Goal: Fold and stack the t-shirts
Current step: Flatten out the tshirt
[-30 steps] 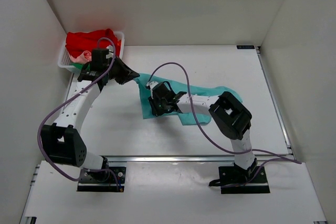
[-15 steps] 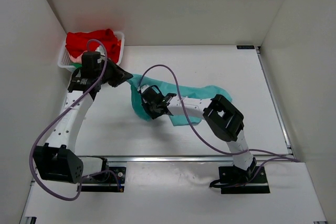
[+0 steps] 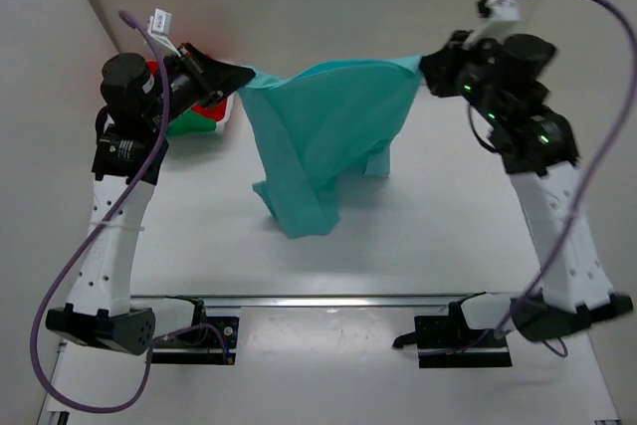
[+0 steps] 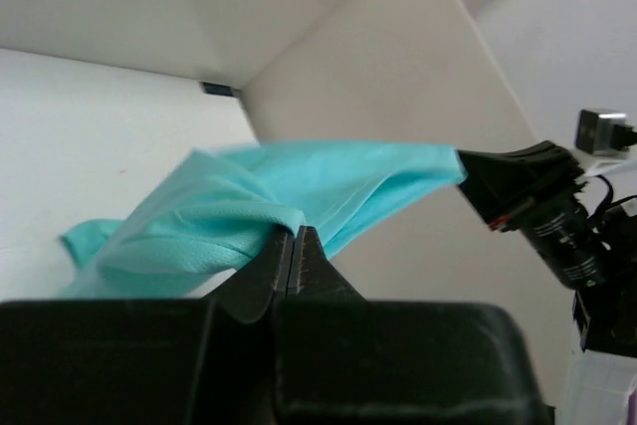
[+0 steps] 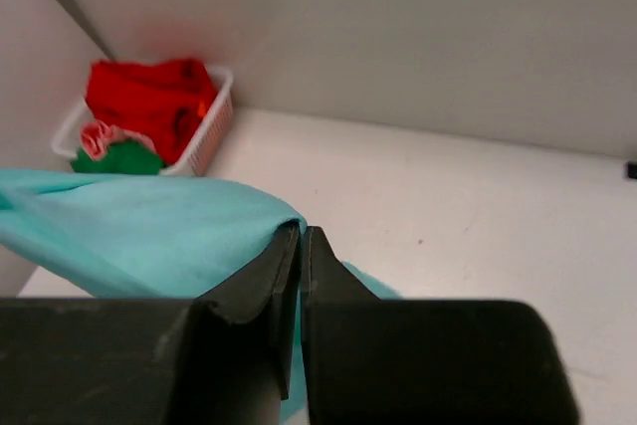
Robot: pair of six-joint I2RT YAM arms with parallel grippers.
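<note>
White walls closed in a white table (image 3: 438, 236), and above it the teal t-shirt (image 3: 328, 126) hung stretched between the two raised arms, its bunched lower part reaching down to the middle of the table. The left gripper (image 3: 239, 77) had its jaws pressed together on the left upper edge of the cloth, and the right gripper (image 3: 428, 65) pinched the right upper edge. Each grip seemed to take only a thin fold at the fingertips, so a stronger pull apart could probably make one edge slip out. The shirt also hung twisted, so it might land wrinkled. Only the right wrist view showed plainly the basket (image 5: 211, 114) at the far left with the red shirt (image 5: 149, 97), the pink shirt (image 5: 100, 134) and the green shirt (image 5: 114, 158). In the top view the left arm hid most of it.
</note>
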